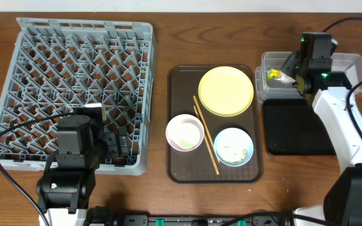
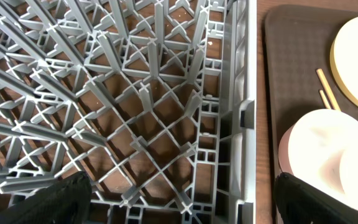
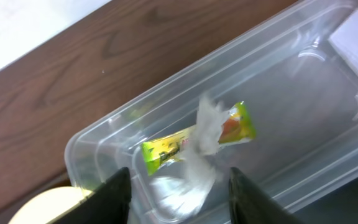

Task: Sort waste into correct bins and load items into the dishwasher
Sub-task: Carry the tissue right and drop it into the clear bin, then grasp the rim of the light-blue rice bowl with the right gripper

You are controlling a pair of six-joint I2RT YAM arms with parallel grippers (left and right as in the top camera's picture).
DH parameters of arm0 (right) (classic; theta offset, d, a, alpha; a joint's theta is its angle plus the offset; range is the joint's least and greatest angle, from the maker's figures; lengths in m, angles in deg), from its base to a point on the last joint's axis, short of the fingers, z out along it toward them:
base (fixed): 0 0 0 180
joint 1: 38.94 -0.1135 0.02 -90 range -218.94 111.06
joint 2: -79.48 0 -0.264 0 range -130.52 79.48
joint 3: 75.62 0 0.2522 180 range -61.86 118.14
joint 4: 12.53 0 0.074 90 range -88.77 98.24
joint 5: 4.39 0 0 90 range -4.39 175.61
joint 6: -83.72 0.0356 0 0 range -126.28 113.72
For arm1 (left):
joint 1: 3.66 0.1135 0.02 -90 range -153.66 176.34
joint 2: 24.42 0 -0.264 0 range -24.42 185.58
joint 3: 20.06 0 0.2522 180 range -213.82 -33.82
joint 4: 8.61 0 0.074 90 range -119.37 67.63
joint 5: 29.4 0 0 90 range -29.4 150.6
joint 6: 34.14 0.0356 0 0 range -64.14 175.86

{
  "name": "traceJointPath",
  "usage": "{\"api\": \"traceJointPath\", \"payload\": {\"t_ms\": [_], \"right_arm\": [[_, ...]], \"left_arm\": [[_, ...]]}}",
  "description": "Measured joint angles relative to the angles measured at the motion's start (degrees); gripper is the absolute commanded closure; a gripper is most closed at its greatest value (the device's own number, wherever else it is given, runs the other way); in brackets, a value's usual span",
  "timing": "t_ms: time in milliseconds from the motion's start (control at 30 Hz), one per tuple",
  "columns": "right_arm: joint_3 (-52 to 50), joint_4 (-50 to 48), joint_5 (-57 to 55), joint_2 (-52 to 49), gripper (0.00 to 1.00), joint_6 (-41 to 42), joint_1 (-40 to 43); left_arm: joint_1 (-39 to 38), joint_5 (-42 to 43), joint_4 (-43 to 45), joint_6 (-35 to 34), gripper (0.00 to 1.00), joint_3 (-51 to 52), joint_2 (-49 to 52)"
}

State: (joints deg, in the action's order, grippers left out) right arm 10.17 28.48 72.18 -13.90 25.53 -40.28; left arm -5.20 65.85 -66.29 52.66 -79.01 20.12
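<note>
Clear tub (image 3: pixel 303 93) is set at far R of the table, just behind the black tray (image 1: pixel 291 132). In the tub a green-&-orange wrapper (image 3: pixel 163 149) is seen on the bottom, w/ a crumpled white scrap (image 3: pixel 207 127) across its middle. The scrap is blurred, so whether it rests on the wrapper or hangs above it can't be told.

Brown tray (image 1: pixel 176 163) is placed at ctr, btwn rack and tub. On it are set a yellow plate (image 1: pixel 226 91) at far R, a white bowl (image 1: pixel 185 132) at L and a light blue bowl (image 1: pixel 234 145) at near R. Whitish crumbs (image 1: pixel 236 151) are seen in the blue bowl. Chopsticks (image 1: pixel 205 135) are laid slantwise btwn the two bowls, their far ends beside the plate's edge. Grey rack (image 1: pixel 80 44) is set at L; wood is seen through its lattice.

Dark print is seen on the wrapper's green end but is too small to be read.

R pincer (image 3: pixel 180 198) is held over the tub's L end, its fingers (image 3: pixel 114 196) parted wider than the scrap. The scrap's lower end is seen in the gap, apparently not pinched. L pincer (image 2: pixel 185 202) is held over the rack's near R corner, spread wide, w/ nothing gripped.
</note>
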Motion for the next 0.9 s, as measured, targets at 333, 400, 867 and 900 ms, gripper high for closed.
{"api": "traceJointPath", "payload": {"t_ms": [333,400,867,900], "right_arm": [[0.0,9.2,16.3,7.5,0.24,-12.2,0.3],[0.0,16.2,21.9,11.1,0.24,-15.9,-0.9],[-6.2,29.5,24.0,13.6,0.26,-16.3,-23.5],[-7.4,28.5,23.2,13.6,0.28,-15.5,-25.2]], "left_arm": [[0.0,0.0,0.0,0.0,0.05,0.0,0.0],[0.0,0.0,0.0,0.0,0.05,0.0,0.0],[0.0,0.2,0.0,0.0,0.05,0.0,0.0],[0.0,0.2,-0.1,0.0,0.05,0.0,0.0]]}}
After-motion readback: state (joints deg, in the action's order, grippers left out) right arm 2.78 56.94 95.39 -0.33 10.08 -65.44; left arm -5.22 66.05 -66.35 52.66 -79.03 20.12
